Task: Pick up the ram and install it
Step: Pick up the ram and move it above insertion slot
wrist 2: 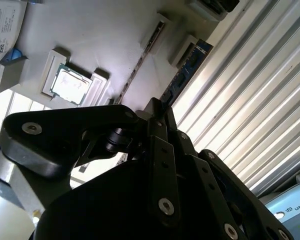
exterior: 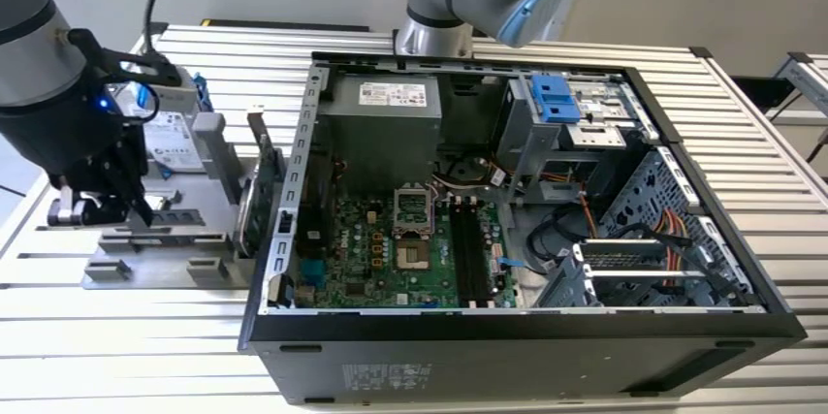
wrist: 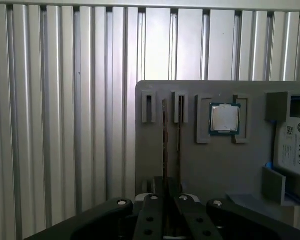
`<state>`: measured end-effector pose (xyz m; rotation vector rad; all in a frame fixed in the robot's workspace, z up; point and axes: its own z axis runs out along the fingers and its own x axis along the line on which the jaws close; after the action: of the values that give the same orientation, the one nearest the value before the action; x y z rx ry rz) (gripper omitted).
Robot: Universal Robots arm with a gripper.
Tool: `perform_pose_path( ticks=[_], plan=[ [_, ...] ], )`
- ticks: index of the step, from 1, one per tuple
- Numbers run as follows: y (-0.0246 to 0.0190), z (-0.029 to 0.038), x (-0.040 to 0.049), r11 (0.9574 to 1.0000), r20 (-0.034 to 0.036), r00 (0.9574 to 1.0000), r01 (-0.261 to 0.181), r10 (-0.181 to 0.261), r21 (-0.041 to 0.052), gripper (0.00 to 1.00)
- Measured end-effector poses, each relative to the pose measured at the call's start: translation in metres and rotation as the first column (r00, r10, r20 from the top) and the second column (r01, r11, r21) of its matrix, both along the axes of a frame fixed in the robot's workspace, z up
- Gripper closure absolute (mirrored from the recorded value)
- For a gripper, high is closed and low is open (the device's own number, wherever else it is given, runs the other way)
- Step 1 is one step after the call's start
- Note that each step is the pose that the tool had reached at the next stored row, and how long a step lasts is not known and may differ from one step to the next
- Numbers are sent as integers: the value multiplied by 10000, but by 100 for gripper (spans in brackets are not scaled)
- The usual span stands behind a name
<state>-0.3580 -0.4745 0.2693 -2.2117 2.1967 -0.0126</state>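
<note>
Pincer [wrist: 168, 196] linkage sits closest to the lens in both wrist views, hanging over the grey fixture plate [wrist: 190, 165] on the worktop [exterior: 155, 336], beside the open PC case [exterior: 518, 356]. Its fingers are pinched closed. Ram [wrist 2: 187, 69] is held on edge in the pincer, lifted clear of its fixture slot. Risks: an off-centre bite on that thin edge would cock the stick and jam it in the board's slot. A skewed carry could clip the processor chip [wrist: 224, 119] nearby.
</note>
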Motion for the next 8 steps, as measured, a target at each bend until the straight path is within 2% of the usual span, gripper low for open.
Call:
perform_pose_path(
  ticks=[4,8],
  plan=[
    [0,67,-1,10000,0,10000,0,0,71,100],
    [0,155,-1,10000,-27,10000,0,0,82,100]
  ],
)
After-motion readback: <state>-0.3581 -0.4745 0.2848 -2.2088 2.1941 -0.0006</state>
